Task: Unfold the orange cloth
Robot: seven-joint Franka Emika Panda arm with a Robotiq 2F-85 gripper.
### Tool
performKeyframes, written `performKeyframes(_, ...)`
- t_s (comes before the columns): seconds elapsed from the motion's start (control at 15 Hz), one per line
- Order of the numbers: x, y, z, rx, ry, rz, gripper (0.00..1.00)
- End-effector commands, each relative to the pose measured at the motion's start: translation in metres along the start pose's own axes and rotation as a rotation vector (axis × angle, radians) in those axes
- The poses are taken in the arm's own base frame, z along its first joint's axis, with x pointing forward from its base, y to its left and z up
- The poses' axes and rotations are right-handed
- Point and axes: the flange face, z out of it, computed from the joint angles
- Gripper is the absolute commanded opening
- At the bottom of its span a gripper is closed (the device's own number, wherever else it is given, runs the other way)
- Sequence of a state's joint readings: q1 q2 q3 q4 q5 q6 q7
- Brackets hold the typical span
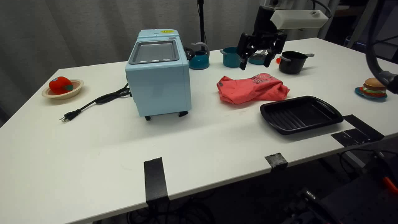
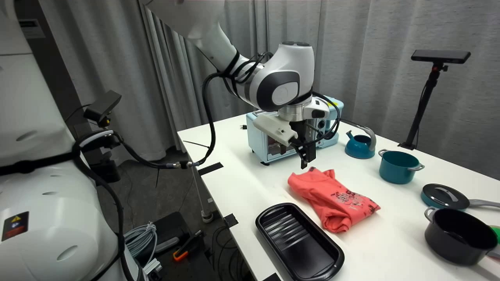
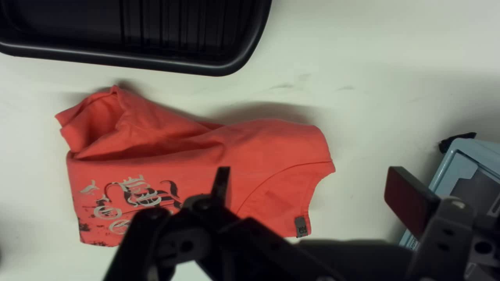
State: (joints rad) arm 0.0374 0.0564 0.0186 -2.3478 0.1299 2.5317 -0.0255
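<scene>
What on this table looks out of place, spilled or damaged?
In an exterior view, a plug lies loose on the white table beside the light blue oven, plugged into nothing. Faint smudges mark the table near the crumpled orange cloth; stains or scuffs, I cannot tell. Nothing looks broken.

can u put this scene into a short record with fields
target: orange cloth, folded and creased, lettering facing up
tool: gripper, open, in the air, apart from the cloth
beside cloth: black tray, not touching
appliance: light blue toaster oven
cookware: teal kettle, teal pot, black pot
food: burger on a teal plate
status: cloth not yet unfolded
</scene>
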Motion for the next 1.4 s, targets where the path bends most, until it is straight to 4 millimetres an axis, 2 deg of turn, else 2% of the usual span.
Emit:
performKeyframes(0.0,0.005,-0.001,0.002,0.0,-0.003,0.0,1.0)
performKeyframes(0.53,0.019,-0.004,0.01,0.003,0.009,0.005,1.0)
performKeyframes(0.8,0.028,-0.012,0.03,0.015,0.003,0.007,1.0)
performKeyframes(1.33,0.046,-0.036,0.095,0.02,0.007,-0.02,1.0)
